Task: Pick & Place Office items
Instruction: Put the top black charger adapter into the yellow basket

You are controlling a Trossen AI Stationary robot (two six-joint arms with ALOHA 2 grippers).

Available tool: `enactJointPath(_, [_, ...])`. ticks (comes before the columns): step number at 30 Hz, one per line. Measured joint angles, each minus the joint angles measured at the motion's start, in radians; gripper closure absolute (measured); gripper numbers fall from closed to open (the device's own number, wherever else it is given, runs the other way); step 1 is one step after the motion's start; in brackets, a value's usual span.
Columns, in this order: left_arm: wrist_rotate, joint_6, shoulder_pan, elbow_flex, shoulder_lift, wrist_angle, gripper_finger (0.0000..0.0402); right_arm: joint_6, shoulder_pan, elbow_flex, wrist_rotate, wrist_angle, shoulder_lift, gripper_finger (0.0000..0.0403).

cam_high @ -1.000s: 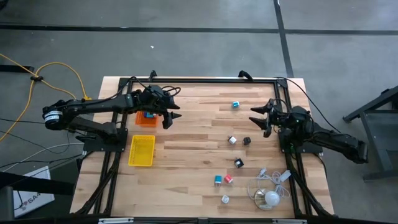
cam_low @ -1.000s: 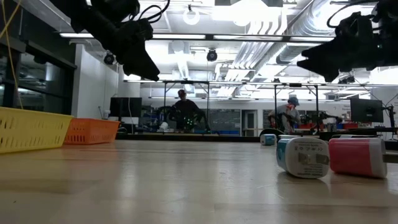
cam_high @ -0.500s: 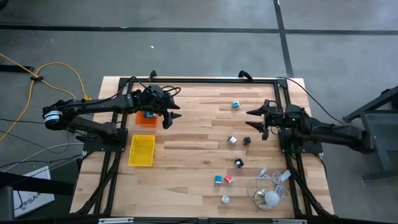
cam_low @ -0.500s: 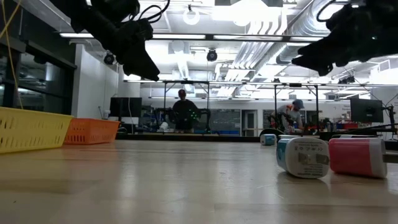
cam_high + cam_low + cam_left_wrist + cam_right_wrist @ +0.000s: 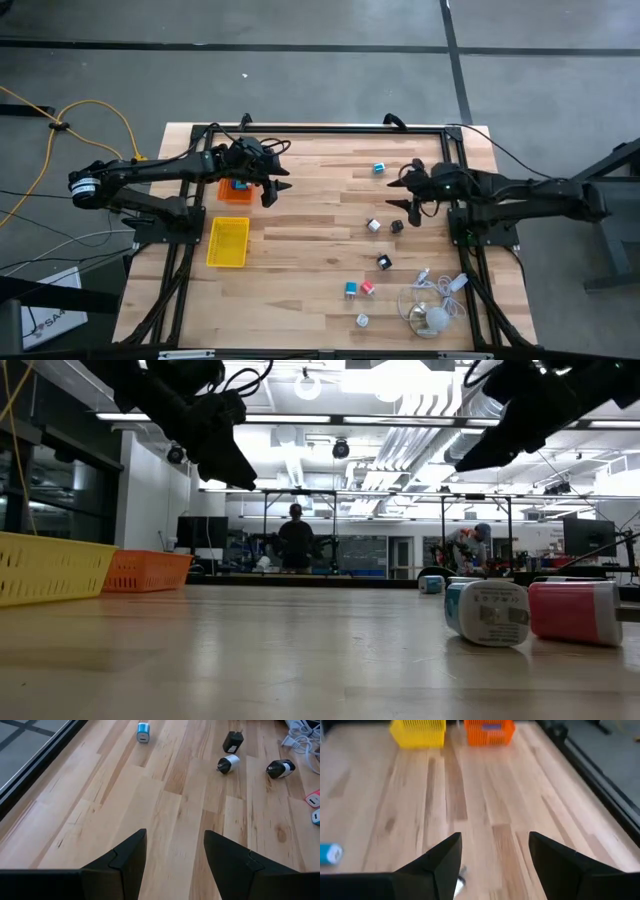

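The office items lie scattered on the right half of the wooden table: a teal block (image 5: 379, 168), a white-and-black piece (image 5: 373, 226), black charger plugs, a blue block (image 5: 350, 291), a pink block (image 5: 367, 288) and a white block (image 5: 362, 320). My right gripper (image 5: 398, 195) hangs open in the air above the table, a little beyond the plugs, empty (image 5: 495, 837). My left gripper (image 5: 277, 188) waits open and empty (image 5: 175, 834) beside the orange tray (image 5: 235, 190).
The orange tray holds a blue piece (image 5: 238, 184). A yellow tray (image 5: 228, 242) lies nearer the front on the left. A white cable bundle (image 5: 435, 310) with a round piece lies at the front right. A black frame (image 5: 330, 128) runs around the table's edges.
My right gripper has reached out toward the table's left, tipping its fingers further downward; its jaws stay open. No item has moved.
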Motion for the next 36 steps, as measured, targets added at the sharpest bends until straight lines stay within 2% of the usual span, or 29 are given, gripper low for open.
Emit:
enactJointPath(10, [0.0, 0.0, 0.0, 0.0, 0.0, 0.0, 0.0211, -0.08, 0.058, 0.048, 0.02, -0.137, 0.136, 0.0184])
enactJointPath(21, [0.0, 0.0, 0.0, 0.0, 0.0, 0.0, 0.0211, -0.083, 0.137, 0.048, 0.02, -0.252, 0.157, 0.0184])
enactJointPath(36, [0.0, 0.0, 0.0, 0.0, 0.0, 0.0, 0.0211, -0.091, 0.187, 0.048, -0.01, -0.273, 0.322, 0.0184])
